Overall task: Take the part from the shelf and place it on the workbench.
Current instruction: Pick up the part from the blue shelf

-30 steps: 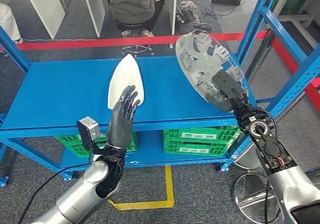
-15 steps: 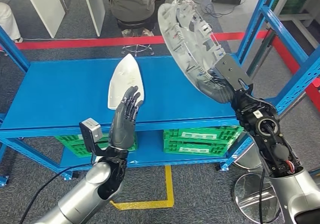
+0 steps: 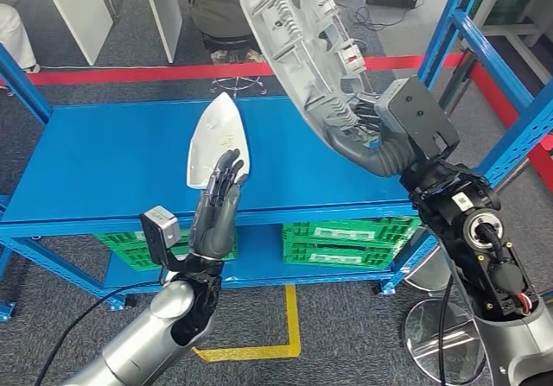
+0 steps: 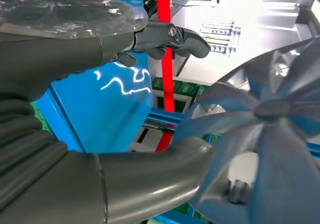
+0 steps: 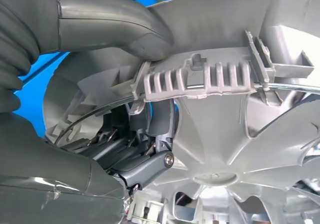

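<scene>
My right hand (image 3: 365, 136) is gripping the rim of the grey wheel cover (image 3: 294, 41), thumb on one face and fingers (image 5: 143, 166) hooked behind it, holding it tilted in the air above the blue shelf (image 3: 117, 157). My left hand (image 3: 215, 205) is hovering empty, fingers apart and upright, just in front of the white part (image 3: 215, 136) lying on the shelf.

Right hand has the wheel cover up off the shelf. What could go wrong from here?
1. The right hand grips the wheel cover only at its rim, with most of it overhanging; it might twist or slip.
2. The blue shelf upright stands close beside the cover; a swing could clip it.
3. The left hand is raised open by the white part and could knock it.
</scene>
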`<act>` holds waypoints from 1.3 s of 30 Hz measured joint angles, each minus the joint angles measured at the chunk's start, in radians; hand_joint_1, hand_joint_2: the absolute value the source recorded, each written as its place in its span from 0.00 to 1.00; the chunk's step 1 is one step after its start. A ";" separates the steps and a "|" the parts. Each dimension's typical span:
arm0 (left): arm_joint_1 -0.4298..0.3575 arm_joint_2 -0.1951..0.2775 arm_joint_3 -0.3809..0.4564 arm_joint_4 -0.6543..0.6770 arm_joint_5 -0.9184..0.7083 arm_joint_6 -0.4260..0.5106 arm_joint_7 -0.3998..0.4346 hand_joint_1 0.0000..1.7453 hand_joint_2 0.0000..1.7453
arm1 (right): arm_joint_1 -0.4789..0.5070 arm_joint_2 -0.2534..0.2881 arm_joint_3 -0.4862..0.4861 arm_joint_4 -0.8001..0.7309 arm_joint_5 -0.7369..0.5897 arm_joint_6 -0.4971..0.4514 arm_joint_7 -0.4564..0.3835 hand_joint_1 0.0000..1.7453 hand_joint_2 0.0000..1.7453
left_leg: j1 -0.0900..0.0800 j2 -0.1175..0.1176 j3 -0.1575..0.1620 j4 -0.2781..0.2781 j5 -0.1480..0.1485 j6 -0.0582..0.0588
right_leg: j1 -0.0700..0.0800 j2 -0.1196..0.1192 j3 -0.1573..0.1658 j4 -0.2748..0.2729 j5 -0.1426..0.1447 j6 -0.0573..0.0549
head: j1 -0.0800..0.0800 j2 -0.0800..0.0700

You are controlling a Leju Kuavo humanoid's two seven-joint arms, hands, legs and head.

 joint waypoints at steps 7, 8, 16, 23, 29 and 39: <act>0.009 0.003 0.000 0.000 -0.003 0.013 -0.008 0.00 1.00 | 0.010 0.003 0.023 -0.071 -0.017 -0.014 0.013 1.00 1.00 | 0.000 0.000 0.000 0.000 0.000 0.000 | 0.000 0.000 0.000 0.000 0.000 0.000 | 0.000 0.000; 0.010 0.004 0.000 0.000 -0.004 0.014 -0.009 0.00 1.00 | 0.013 0.003 0.025 -0.076 -0.019 -0.017 0.014 1.00 1.00 | 0.000 0.000 0.000 0.000 0.000 0.000 | 0.000 0.000 0.000 0.000 0.000 0.000 | 0.000 0.000; 0.012 0.008 0.000 0.000 -0.016 0.016 -0.019 0.00 1.00 | 0.042 0.003 0.036 -0.091 -0.020 -0.033 0.014 1.00 1.00 | 0.000 0.000 0.000 0.000 0.000 0.000 | 0.000 0.000 0.000 0.000 0.000 0.000 | -0.001 0.000; 0.012 0.008 0.001 0.000 -0.031 0.004 -0.034 0.00 1.00 | 0.049 0.003 0.041 -0.098 -0.018 -0.046 0.015 1.00 1.00 | 0.000 0.000 0.000 0.000 0.000 0.000 | 0.000 0.000 0.000 0.000 0.000 0.000 | -0.001 0.000; 0.009 0.008 0.003 0.000 -0.021 -0.018 -0.032 0.00 1.00 | 0.064 0.003 0.040 -0.105 -0.017 -0.064 0.024 1.00 1.00 | 0.000 0.000 0.000 0.000 0.000 0.000 | 0.000 0.000 -0.001 0.000 0.000 0.000 | -0.001 0.000; 0.008 0.009 0.004 0.000 -0.027 -0.015 -0.013 0.00 1.00 | 0.070 0.003 0.033 -0.109 -0.021 -0.071 0.030 1.00 1.00 | 0.000 0.000 0.000 0.000 0.000 0.000 | 0.000 0.000 -0.001 0.000 0.000 0.000 | 0.000 0.000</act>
